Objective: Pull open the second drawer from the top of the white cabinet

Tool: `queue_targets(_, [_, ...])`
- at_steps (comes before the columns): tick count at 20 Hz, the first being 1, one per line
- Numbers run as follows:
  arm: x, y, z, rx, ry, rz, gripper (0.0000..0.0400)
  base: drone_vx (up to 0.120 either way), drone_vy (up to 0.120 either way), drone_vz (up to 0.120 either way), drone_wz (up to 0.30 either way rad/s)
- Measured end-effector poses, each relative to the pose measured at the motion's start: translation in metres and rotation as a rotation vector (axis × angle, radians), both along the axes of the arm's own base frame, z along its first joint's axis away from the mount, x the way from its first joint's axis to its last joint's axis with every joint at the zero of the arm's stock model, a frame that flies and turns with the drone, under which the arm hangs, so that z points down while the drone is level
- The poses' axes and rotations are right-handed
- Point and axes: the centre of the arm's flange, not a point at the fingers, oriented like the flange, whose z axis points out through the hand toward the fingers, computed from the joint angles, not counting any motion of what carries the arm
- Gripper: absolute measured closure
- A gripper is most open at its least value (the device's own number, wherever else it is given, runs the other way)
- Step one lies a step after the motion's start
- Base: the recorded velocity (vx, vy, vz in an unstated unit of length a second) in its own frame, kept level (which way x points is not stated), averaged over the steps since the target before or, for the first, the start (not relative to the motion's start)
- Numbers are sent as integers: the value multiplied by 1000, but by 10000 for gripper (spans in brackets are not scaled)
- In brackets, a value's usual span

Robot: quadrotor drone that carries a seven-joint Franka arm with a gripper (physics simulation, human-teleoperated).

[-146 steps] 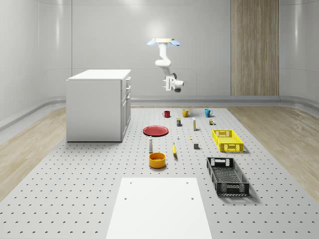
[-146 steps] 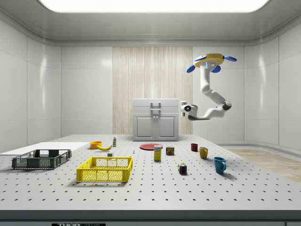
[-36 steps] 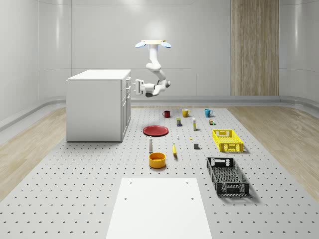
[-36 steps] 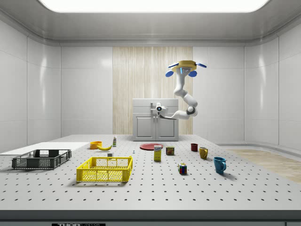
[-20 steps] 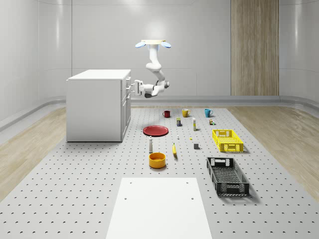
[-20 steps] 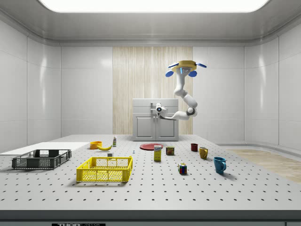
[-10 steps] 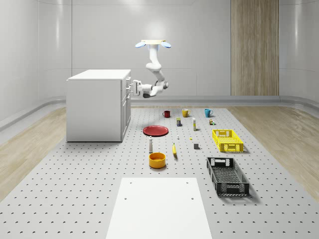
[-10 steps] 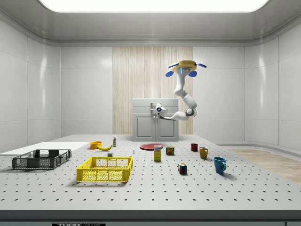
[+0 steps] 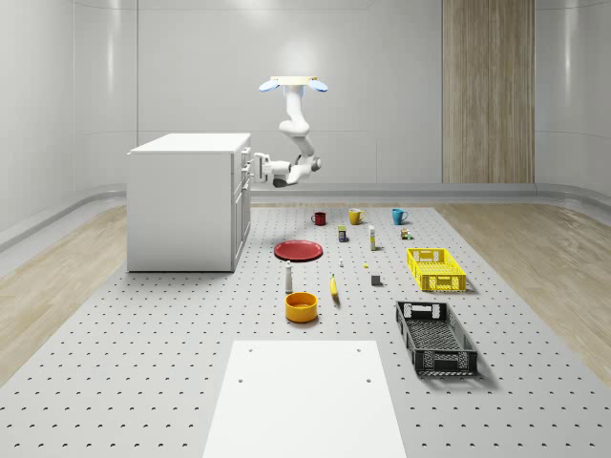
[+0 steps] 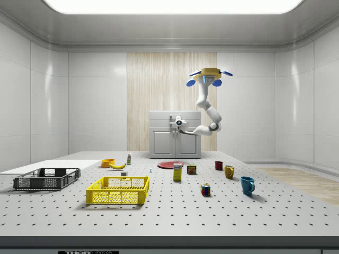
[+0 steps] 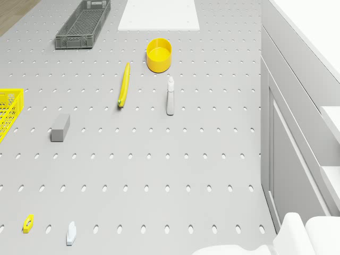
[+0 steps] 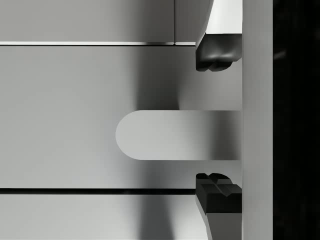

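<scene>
The white cabinet point(image 9: 181, 205) stands on the perforated table at the whole-scene view's left, its drawer fronts facing right. The drone point(image 9: 294, 84) hovers above and to the right of it, arm bent down toward the drawers. My gripper point(image 9: 251, 170) is level with the upper drawers, right at the cabinet's front point(image 10: 175, 140). In the wrist view a rounded handle point(image 12: 175, 135) juts from a drawer front point(image 12: 75, 115) bounded by two horizontal seams. My gripper point(image 12: 216, 124) is open, one fingertip point(image 12: 216, 55) on each side of the handle, with gaps between.
On the table lie a red plate point(image 9: 298, 250), three mugs point(image 9: 355, 217), a yellow crate point(image 9: 435, 269), a black crate point(image 9: 434, 337), an orange bowl point(image 9: 301, 306), a banana point(image 11: 124, 85) and a spray bottle point(image 11: 170, 95). A white board point(image 9: 305, 396) lies at the front.
Since 7.3 s ago the drone has come left to the cabinet and the arm has swung toward the drawers. Over the last second the gripper has edged slightly closer to the cabinet front.
</scene>
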Motion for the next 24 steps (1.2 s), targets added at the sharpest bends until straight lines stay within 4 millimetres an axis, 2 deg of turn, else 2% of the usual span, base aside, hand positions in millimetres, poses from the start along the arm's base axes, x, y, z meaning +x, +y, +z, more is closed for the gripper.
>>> queue_targets(2, [0,0,0,0,0,0,205,0,0,0,0])
queue_targets(4, [0,0,0,0,0,0,243,0,0,0,0])
queue_targets(5, [0,0,1,-4,9,1,239,0,0,0,0])
queue_targets(8, [2,1,-7,2,-38,0,263,0,0,0,0])
queue_targets(10, [1,1,-5,2,-29,0,278,0,0,0,0])
queue_targets(12, [1,1,-3,-1,-20,0,274,0,0,0,0])
queue_targets(14, [-1,-1,3,-19,8,4,228,0,0,0,0])
queue_targets(21, [0,-15,0,-15,5,3,253,0,0,0,0])
queue_targets(22, [-1,-17,2,-20,20,4,240,0,0,0,0])
queue_targets(24, [1,-20,-3,-11,-15,3,264,0,0,0,0])
